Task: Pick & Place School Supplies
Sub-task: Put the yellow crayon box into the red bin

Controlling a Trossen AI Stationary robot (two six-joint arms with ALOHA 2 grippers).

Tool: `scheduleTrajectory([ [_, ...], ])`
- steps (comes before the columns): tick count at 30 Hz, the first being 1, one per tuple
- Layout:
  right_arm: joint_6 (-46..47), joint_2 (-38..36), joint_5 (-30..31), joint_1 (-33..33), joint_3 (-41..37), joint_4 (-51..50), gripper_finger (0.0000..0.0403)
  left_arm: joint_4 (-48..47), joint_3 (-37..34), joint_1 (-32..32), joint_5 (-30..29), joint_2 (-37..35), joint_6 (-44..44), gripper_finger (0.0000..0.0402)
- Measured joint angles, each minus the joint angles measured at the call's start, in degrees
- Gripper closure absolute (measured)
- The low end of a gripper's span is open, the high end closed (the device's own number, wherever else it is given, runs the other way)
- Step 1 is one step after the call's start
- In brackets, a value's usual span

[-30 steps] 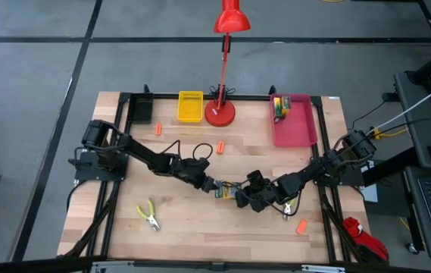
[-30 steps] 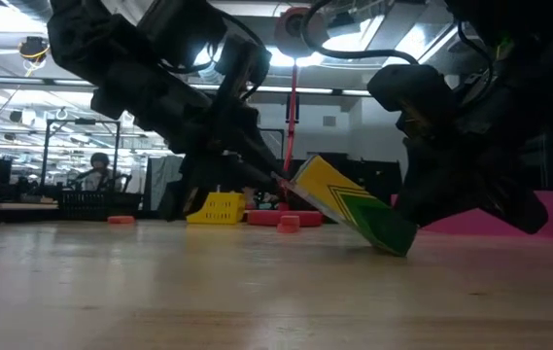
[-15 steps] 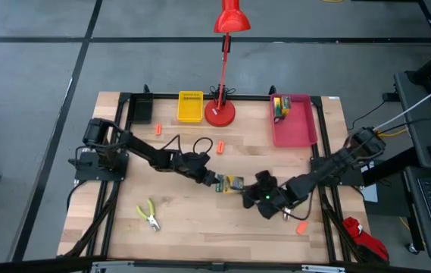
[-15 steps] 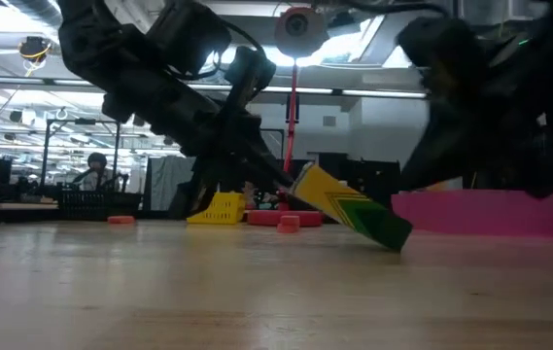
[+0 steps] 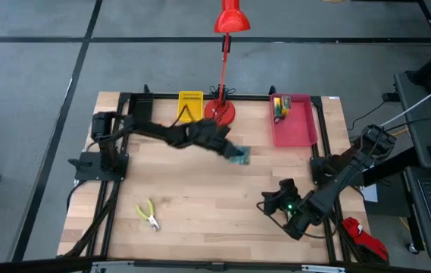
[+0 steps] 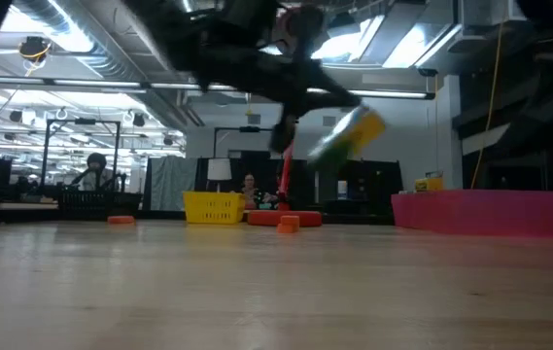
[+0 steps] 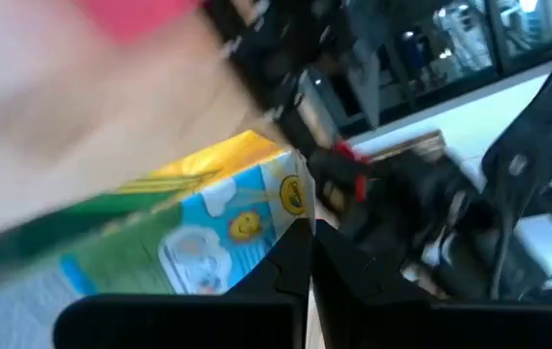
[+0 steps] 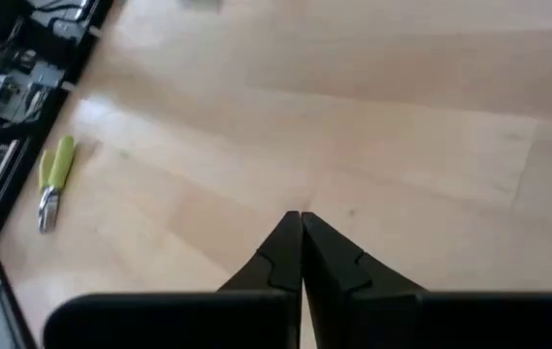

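crayon box [image 6: 351,135] held aloft, long axis tilted

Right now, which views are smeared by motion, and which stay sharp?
Left wrist view: heavy streaking across the background, though the crayon box stays readable. Low view: the raised box and left arm are blurred against bright ceiling lights, while the table is crisp. High view: the left gripper is slightly smeared. Right wrist view: sharp, pliers clear.

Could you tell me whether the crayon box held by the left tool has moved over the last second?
Yes. The crayon box, clamped in the left tool, has risen off the table and travelled toward the pink tray.
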Motion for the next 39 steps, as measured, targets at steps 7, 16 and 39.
scheduleTrajectory([
  [7,0.15,0.0,0.07,3.19,-0.01,-0.18,0.0396,-8.86,20.08,5.73,5.98,9.69,4.82,0.04],
  [16,1.03,0.0,2.54,5.52,0.01,-0.23,0.0396,-10.63,45.95,9.93,10.95,27.15,1.39,0.04],
  [39,1.37,-0.02,6.25,7.95,0.05,-1.14,0.0396,-16.63,69.94,12.36,8.29,45.5,-2.41,0.0331],
])
